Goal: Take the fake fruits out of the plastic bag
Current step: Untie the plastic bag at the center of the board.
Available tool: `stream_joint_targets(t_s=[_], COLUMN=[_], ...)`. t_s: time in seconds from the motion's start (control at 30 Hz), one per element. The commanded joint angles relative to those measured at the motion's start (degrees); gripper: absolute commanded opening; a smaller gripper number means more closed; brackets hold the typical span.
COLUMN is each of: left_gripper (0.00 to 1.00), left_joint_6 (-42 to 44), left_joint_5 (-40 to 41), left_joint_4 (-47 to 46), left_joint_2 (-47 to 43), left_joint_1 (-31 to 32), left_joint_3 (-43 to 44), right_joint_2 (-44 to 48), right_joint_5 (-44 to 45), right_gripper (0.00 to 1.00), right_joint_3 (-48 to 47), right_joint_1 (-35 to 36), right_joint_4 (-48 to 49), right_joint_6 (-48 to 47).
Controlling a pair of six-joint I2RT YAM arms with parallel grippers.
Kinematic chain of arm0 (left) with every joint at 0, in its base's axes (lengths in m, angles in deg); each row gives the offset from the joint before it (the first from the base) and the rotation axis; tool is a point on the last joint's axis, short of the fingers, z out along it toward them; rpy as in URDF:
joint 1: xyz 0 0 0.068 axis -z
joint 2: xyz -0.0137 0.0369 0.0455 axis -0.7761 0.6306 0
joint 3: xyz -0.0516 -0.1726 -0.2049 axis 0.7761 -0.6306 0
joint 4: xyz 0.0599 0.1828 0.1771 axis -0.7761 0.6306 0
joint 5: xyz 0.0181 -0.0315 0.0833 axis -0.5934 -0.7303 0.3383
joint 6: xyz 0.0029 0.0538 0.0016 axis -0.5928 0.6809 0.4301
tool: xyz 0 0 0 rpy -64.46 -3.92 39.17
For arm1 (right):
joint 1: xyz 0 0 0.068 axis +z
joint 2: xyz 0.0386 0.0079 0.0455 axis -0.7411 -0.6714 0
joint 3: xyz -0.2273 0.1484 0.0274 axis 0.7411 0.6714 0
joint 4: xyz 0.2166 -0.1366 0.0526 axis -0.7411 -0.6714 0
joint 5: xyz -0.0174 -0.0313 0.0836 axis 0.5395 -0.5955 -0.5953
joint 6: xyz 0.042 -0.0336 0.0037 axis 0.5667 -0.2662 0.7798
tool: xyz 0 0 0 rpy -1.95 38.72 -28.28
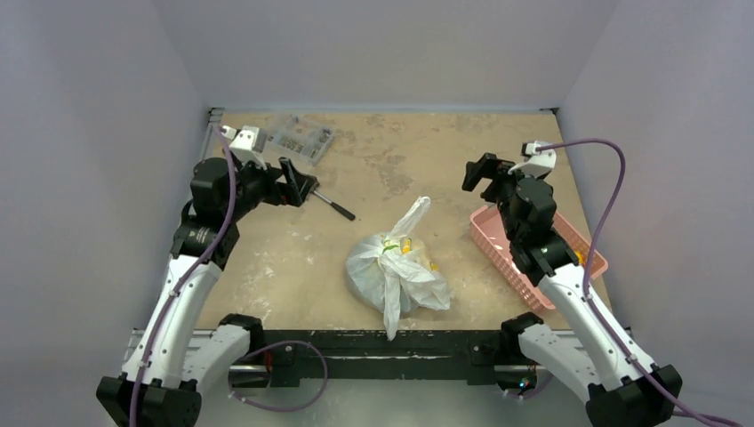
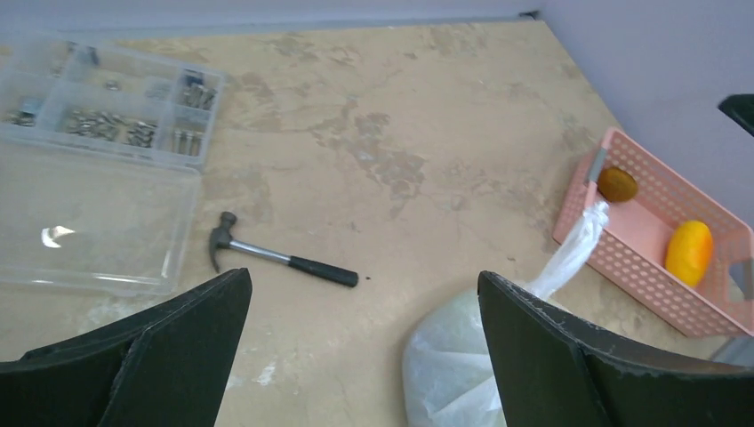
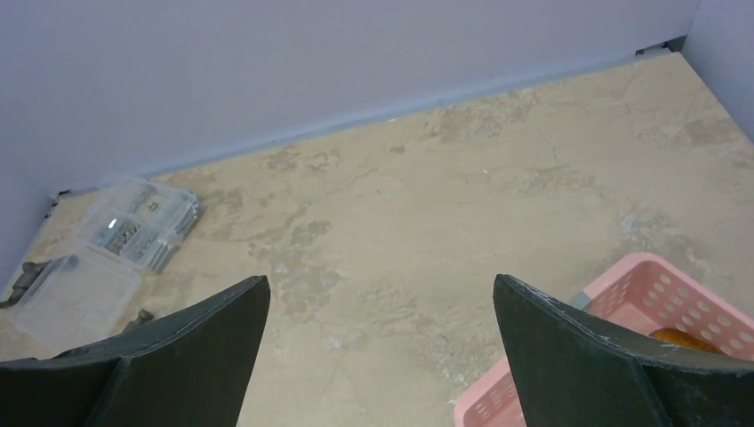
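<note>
Clearance and bag condition

Walls close the table (image 1: pixel 427 151) at 9, 12 and 3 o'clock; bare top runs from centre toward 12. Plastic bag (image 1: pixel 396 276) sits near the 6 o'clock edge, crumpled and bunched at the top, with handles trailing to 12 and 6. Yellow, orange and green fake fruits (image 1: pixel 405 246) show at its neck. Pink basket (image 1: pixel 494 233) lies at its 3 o'clock, hammer (image 1: pixel 336 207) at 10, parts box (image 1: pixel 302 138) at 11. Left gripper (image 1: pixel 300 181) and right gripper (image 1: pixel 480 173) hang above the table, jaws wide apart, holding nothing
</note>
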Motion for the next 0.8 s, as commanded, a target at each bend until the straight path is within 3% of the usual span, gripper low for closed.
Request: stream_joint_targets(t_s=[0.0, 0.2, 0.5, 0.63, 0.77], left_gripper=[1.00, 1.00, 0.95, 0.90, 0.84], left_joint_6=[-0.1, 0.7, 1.9, 3.0, 5.6], left_joint_5=[-6.7, -11.8, -18.6, -16.9, -13.3], left_joint_4=[3.3, 4.4, 8.4, 11.5, 19.4], left_joint_2=[5.3, 7.5, 13.6, 16.6, 22.0], left_joint_1=[3.8, 7.7, 14.4, 19.1, 23.0], left_joint_3=[5.9, 6.7, 9.4, 10.8, 14.9], right_joint_2=[-0.6, 1.3, -3.7, -4.3, -3.8], right_joint_5=[1.2, -8.3, -35.6, -39.6, -37.3], right_gripper=[0.99, 0.99, 0.99, 0.94, 0.87], right_joint_3=[-2.6, 1.4, 2.3, 4.7, 7.8], right_joint_1=[0.1, 0.0, 0.7, 5.0, 12.4], right_joint_4=[-2.0, 2.4, 2.8, 3.5, 3.2], right_joint_6=[2.2, 6.3, 6.7, 5.6, 3.7])
